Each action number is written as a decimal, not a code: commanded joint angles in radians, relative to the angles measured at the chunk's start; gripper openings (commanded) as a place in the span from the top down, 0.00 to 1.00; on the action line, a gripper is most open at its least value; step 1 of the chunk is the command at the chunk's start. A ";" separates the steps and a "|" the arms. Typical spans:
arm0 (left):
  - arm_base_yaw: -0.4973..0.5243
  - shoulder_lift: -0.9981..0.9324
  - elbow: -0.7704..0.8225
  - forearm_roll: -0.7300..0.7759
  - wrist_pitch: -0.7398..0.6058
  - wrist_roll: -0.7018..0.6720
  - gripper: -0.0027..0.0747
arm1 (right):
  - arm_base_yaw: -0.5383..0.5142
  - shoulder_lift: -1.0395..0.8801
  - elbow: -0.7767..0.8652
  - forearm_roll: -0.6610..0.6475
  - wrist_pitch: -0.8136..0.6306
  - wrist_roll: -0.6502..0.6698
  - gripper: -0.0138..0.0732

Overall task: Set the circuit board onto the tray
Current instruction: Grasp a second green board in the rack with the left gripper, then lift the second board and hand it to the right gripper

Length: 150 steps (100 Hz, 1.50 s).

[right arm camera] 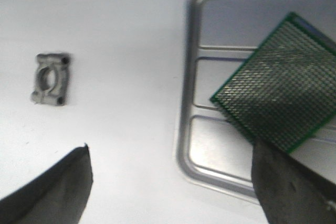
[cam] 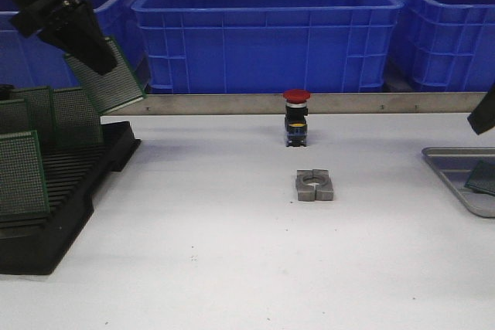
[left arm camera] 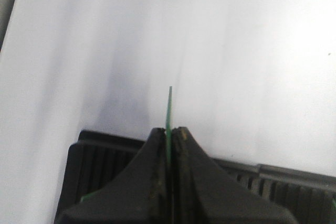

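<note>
Your left gripper [left arm camera: 169,135] clamps a circuit board [cam: 108,79] above the rack [cam: 54,214]; your right gripper [right arm camera: 173,187] gapes over the tray [right arm camera: 185,98] on the white table [cam: 232,260].

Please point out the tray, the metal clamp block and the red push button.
tray [right arm camera: 185,85], right wrist view, on its raised rim.
metal clamp block [cam: 314,186], front view, on its top face.
red push button [cam: 296,96], front view, on its red cap.

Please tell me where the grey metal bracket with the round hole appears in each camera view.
Front view: the metal bracket lies mid-table, in front of the red push button.
Left wrist view: not in it.
Right wrist view: the bracket lies beside the tray.
Shared landmark: the tray.
</note>
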 commanded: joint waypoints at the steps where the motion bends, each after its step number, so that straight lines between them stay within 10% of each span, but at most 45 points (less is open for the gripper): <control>1: -0.046 -0.064 -0.034 -0.084 0.062 -0.011 0.99 | 0.021 -0.083 -0.038 0.056 0.083 -0.078 0.12; 50: -0.296 -0.064 -0.034 -0.263 0.062 -0.011 0.99 | 0.382 -0.143 -0.038 0.255 0.074 -0.709 0.12; 89: -0.368 -0.064 -0.034 -0.279 0.062 -0.011 0.99 | 0.545 -0.137 -0.038 0.270 -0.071 -0.770 0.12; 100: -0.369 -0.064 -0.034 -0.284 0.062 -0.011 0.99 | 0.547 -0.137 -0.038 0.317 -0.077 -0.770 0.26; 126: -0.369 -0.064 -0.034 -0.318 0.062 -0.011 0.99 | 0.547 -0.137 -0.038 0.342 -0.065 -0.769 0.93; 139: -0.369 -0.064 -0.034 -0.321 0.062 -0.011 0.90 | 0.547 -0.137 -0.038 0.342 -0.061 -0.766 0.92; 150: -0.369 -0.064 -0.034 -0.321 0.062 -0.011 0.63 | 0.547 -0.137 -0.037 0.332 -0.055 -0.731 0.92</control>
